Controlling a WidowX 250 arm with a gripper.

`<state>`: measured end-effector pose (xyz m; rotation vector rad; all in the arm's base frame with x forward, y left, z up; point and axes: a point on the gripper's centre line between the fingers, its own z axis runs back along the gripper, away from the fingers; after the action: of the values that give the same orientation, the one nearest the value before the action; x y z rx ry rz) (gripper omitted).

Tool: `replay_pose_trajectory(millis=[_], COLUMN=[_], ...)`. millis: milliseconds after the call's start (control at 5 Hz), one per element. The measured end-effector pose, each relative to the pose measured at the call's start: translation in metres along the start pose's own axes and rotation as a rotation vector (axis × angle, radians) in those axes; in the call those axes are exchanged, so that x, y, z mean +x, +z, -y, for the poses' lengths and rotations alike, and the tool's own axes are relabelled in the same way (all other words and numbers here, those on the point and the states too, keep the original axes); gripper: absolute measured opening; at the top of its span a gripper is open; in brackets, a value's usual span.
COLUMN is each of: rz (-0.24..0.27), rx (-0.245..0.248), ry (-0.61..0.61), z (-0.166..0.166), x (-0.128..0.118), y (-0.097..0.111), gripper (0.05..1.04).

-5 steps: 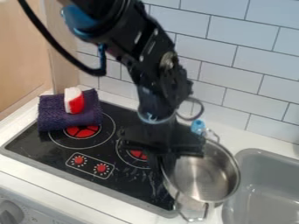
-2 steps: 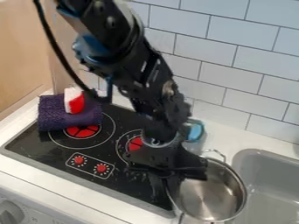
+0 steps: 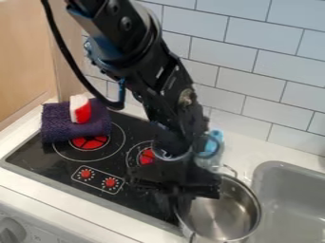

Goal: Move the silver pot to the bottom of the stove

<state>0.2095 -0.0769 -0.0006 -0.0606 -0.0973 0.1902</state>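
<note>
The silver pot [image 3: 225,216] is at the lower right, over the stove's right edge and the strip of counter beside the sink. My black gripper [image 3: 177,203] hangs down at the pot's left wall, shut on its rim; the arm comes in from the top left. Part of the rim is hidden behind the gripper. The black stove [image 3: 124,201] has red burner centres and two red knob marks near its front. Whether the pot touches the surface under it, I cannot tell.
A rolled purple cloth [image 3: 66,127] with a red and white item [image 3: 81,109] on it lies on the stove's back left. A blue-topped object [image 3: 213,142] stands behind the pot. The grey sink [image 3: 292,204] is at the right, the tiled wall behind.
Gripper and pot first moved together toward the front and slightly right, then a little back left. More of the burner behind the gripper now shows.
</note>
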Motion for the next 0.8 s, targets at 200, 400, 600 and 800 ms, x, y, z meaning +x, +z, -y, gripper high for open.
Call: replay_pose_trajectory(millis=[200,400,600,800], rz=[0.002,0.003,-0.015,0.044], rx=[0.007,0.012,0.055,0.052], ry=[0.005,0.003,-0.01,-0.031], z=[-0.001,-0.001,-0.009,-0.005], x=[0.001,0.0,-0.003,0.002], y=[0.0,0.001,0.008,0.028], gripper=[0.501,0.78,1.011,1.01])
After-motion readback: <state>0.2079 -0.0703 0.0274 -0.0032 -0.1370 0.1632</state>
